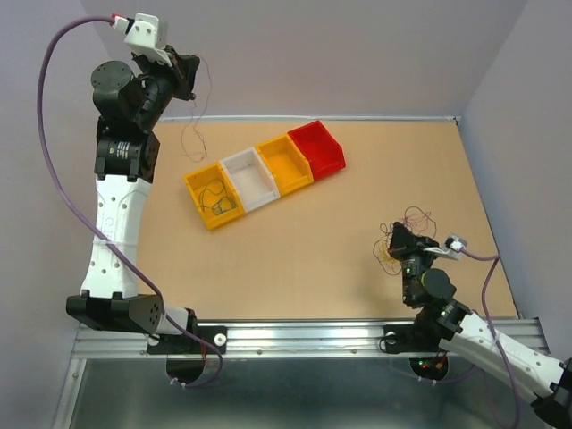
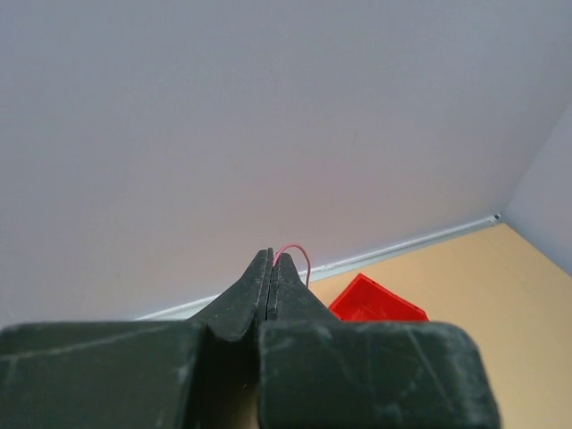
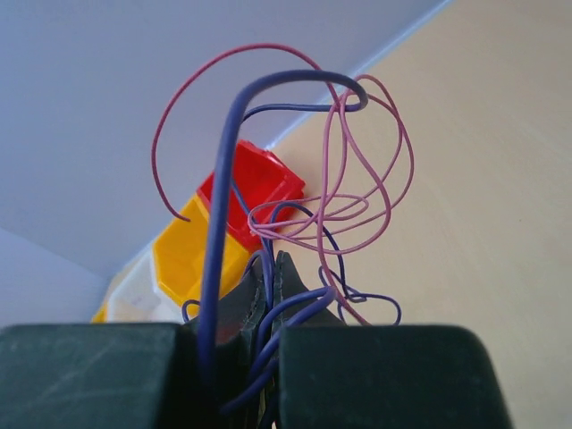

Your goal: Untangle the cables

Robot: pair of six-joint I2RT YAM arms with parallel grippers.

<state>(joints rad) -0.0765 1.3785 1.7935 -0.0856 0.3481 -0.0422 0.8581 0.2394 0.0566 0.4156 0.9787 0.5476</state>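
A loose clump of hair-thin cables [image 1: 413, 222] in pink, blue and yellow is seen at four o'clock on the table [image 1: 313, 268]. Its loops are pinched between the closed fingers of the right gripper [image 3: 273, 268]. At eleven o'clock one pink-red strand [image 2: 295, 247] is clamped in the left gripper [image 2: 271, 259]. Further curled wires [image 1: 219, 198] are laid in the yellow bin [image 1: 190, 185] at ten o'clock.

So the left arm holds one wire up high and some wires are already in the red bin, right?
Not quite. In the top view those wires lie in the yellow bin at the row's left end, not the red bin.
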